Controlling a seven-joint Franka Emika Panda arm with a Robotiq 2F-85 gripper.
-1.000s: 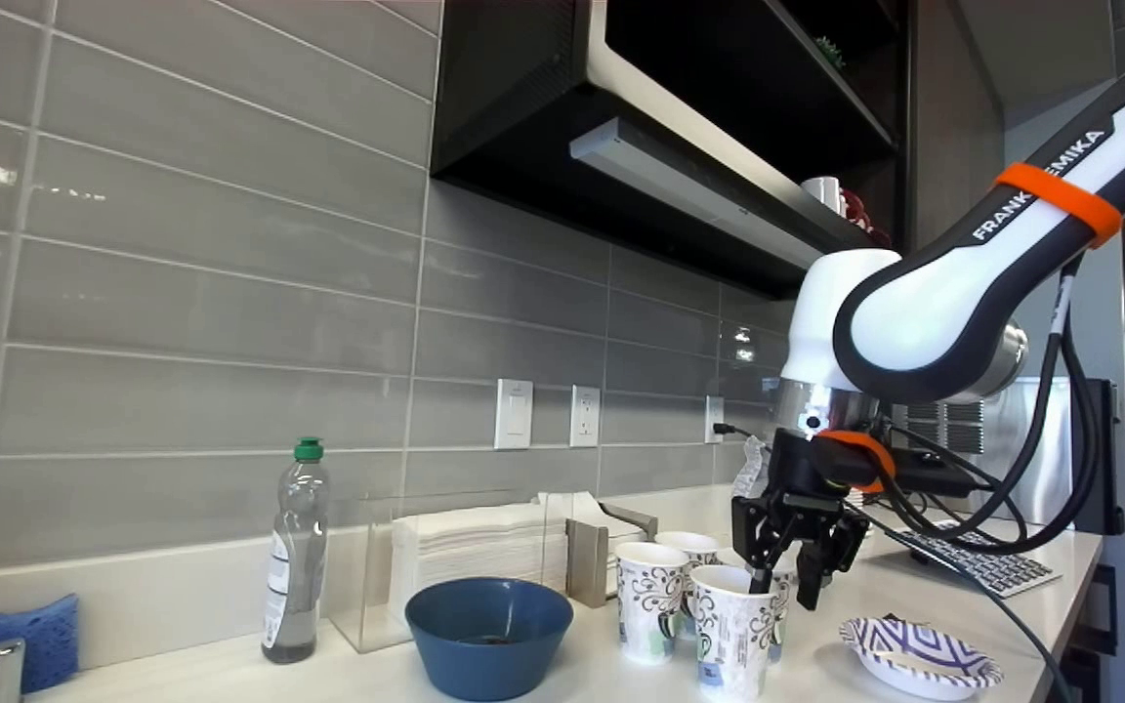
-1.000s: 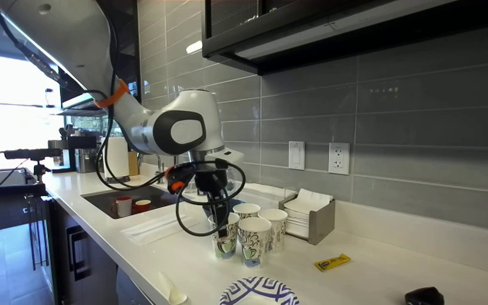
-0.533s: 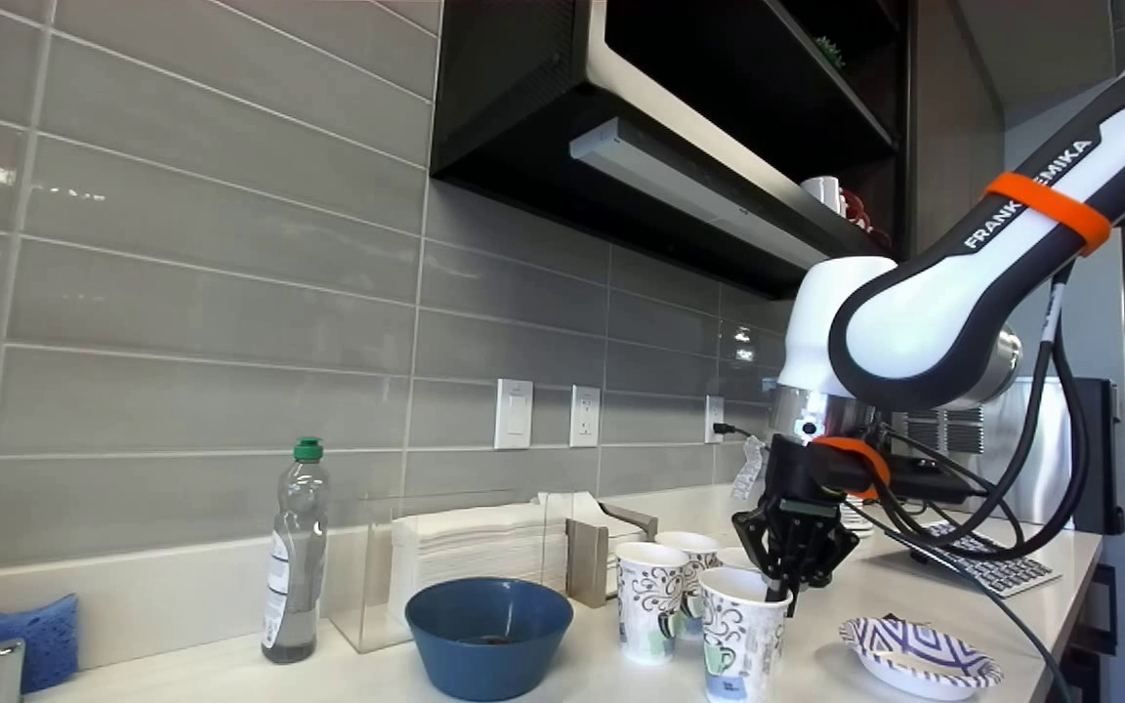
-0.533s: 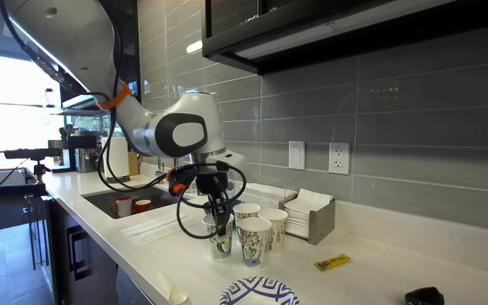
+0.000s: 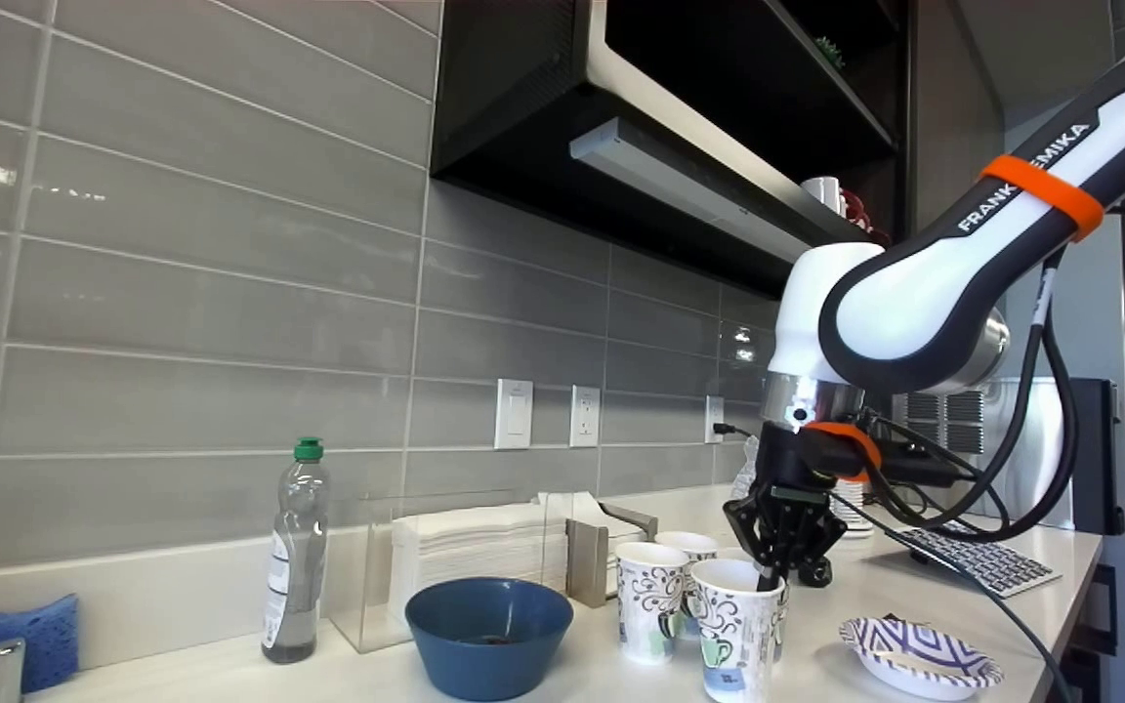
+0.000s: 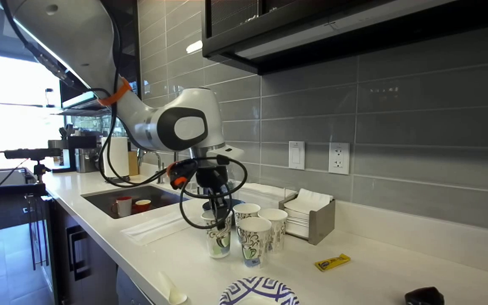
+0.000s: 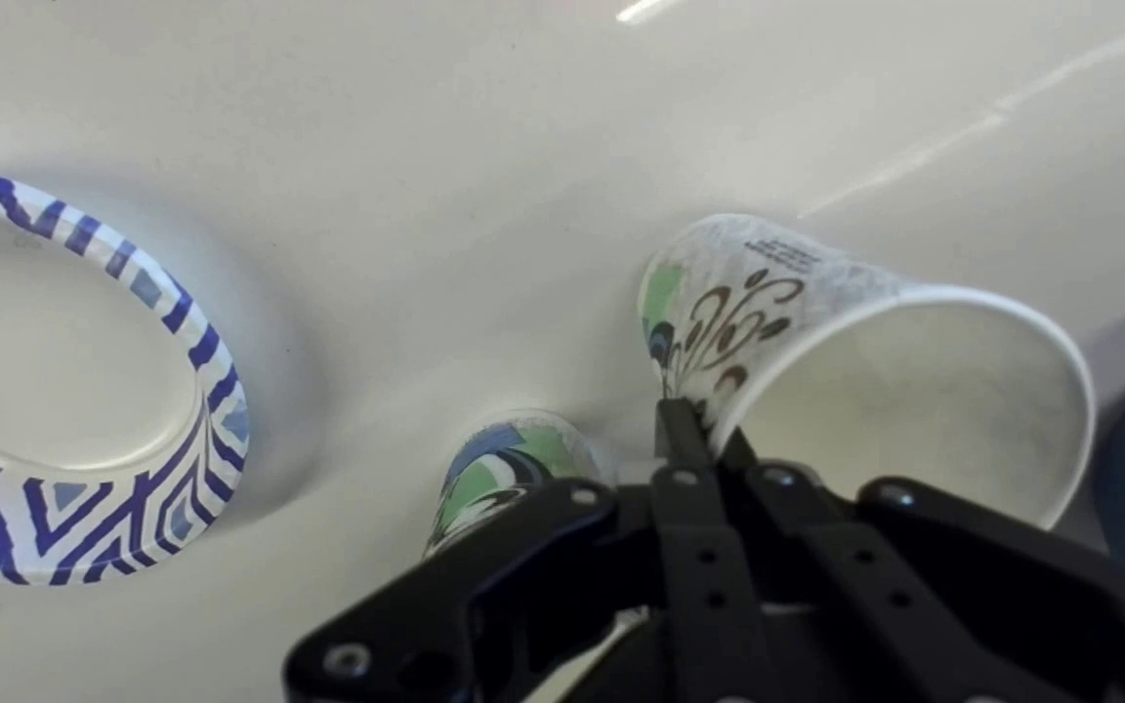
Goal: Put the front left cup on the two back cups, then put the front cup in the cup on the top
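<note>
Pinching the mouth-up front left cup (image 5: 730, 630) by its rim in my end effector (image 7: 711, 444), I judge it must rise and cross toward the wall (image 6: 311, 103) onto the two back cups (image 6: 277, 231) nearby.

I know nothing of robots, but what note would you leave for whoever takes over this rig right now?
Gripper: shut on the wall of the front left paper cup; whether that cup is clear of the counter is hard to tell.
Where things are: the front paper cup and the two back paper cups stand upright beside it, close together.
Done: the grip; no cup is stacked yet.
Left: set the gripped cup on the two back ones, then put the front one inside it.
</note>
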